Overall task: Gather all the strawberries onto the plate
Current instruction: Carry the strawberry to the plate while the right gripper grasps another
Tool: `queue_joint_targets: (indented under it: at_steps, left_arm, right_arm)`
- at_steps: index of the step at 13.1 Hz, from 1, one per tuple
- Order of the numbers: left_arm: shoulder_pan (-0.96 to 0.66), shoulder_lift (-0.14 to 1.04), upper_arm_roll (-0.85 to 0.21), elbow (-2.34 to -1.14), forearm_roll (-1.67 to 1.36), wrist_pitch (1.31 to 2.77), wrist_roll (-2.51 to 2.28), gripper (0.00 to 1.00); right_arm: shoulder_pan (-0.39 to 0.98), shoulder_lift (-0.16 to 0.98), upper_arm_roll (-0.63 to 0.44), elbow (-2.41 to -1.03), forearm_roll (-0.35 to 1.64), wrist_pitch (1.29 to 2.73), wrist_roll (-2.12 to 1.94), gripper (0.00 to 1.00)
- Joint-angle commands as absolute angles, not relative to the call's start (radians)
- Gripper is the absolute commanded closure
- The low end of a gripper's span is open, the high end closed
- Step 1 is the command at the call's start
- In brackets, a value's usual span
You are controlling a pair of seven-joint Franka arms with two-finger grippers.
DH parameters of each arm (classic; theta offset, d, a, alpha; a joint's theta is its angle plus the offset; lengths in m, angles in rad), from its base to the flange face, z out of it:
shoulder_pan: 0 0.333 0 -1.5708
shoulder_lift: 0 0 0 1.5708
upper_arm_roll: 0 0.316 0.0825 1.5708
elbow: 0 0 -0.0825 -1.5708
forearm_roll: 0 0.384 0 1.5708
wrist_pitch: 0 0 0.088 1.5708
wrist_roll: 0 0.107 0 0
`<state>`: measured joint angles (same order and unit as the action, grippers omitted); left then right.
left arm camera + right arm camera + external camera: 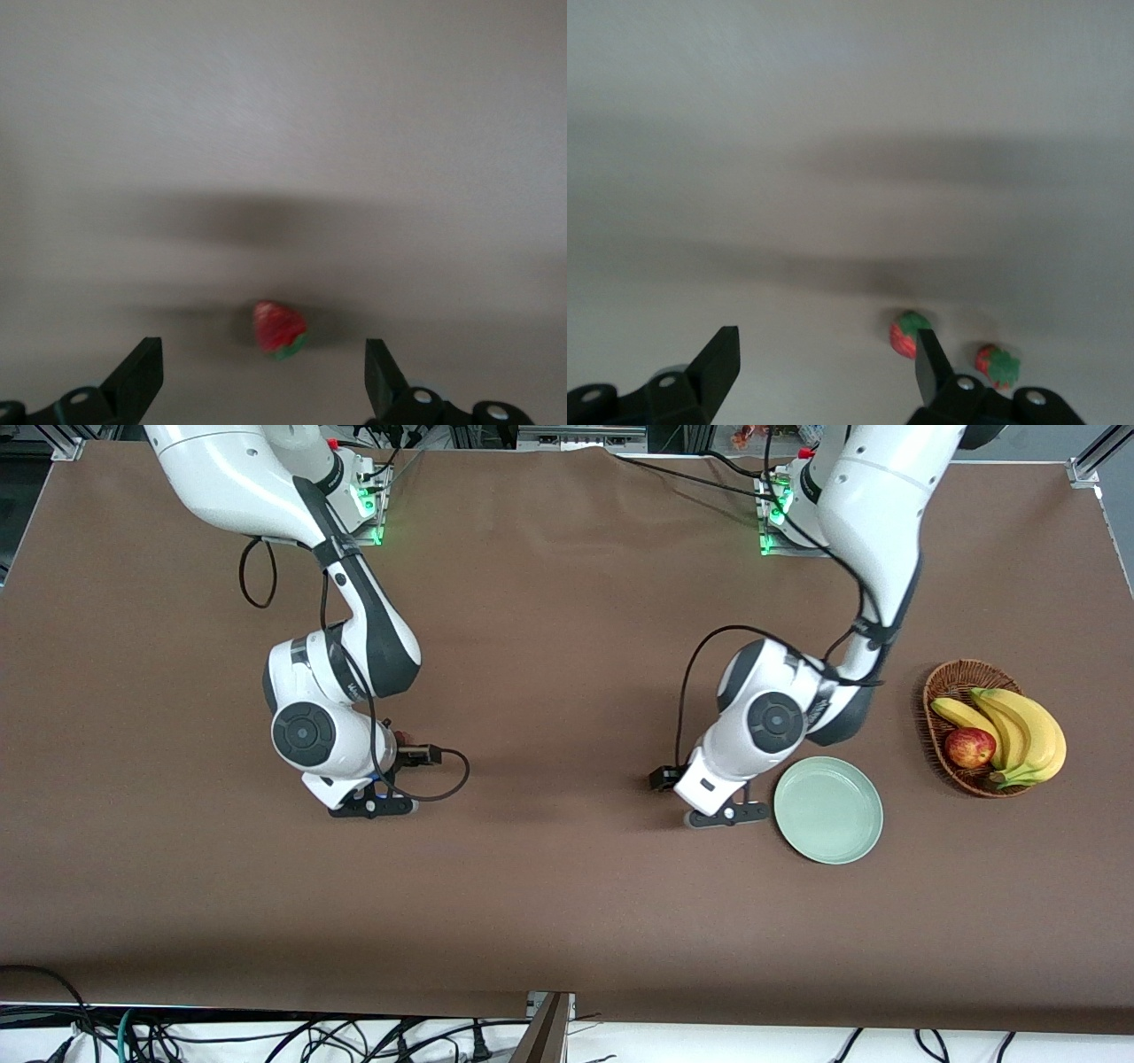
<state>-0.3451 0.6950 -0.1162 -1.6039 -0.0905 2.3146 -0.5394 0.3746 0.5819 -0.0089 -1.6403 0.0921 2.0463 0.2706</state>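
Note:
In the left wrist view one strawberry [280, 329] lies on the brown table between the fingers of my open left gripper [262, 350]. In the front view my left gripper [728, 815] hangs low beside the pale green plate [828, 849], which holds nothing, and hides that berry. In the right wrist view two strawberries lie on the table: one [904, 335] just inside one finger of my open right gripper [827, 335], the other [998, 365] a little past it. In the front view my right gripper [372, 808] is toward the right arm's end of the table, with a red speck [403, 737] showing by its wrist.
A brown wicker basket [941, 682] with bananas [1028, 731] and a red apple [969, 747] stands toward the left arm's end, beside the plate and farther from the front camera. Cables trail from both wrists.

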Motion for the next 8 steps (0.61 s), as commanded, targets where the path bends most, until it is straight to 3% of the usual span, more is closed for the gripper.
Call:
queue_joint_targets:
  at_steps: [1,3,5,8]
  left_arm:
    - [-0.368,0.725,-0.101,-1.609,-0.094,2.379,-0.554,0.10]
    - [-0.383,0.736,-0.097,-1.652,-0.094,2.436,-0.554,0.38]
    - [-0.382,0.732,-0.095,-1.680,-0.094,2.437,-0.555,0.59]
    - [-0.383,0.726,-0.095,-1.693,-0.092,2.434,-0.560,0.77]
  right_arm:
    - [0.385,0.494,-0.025,-1.844,0.072,2.176,0.264,0.12]
    - [0.387,0.494,-0.025,-1.903,0.072,2.235,0.264,0.12]
    - [0.387,0.494,-0.025,-1.989,0.072,2.343,0.264,0.13]
    - [0.387,0.502,-0.021,-2.066,0.075,2.468,0.270,0.22]
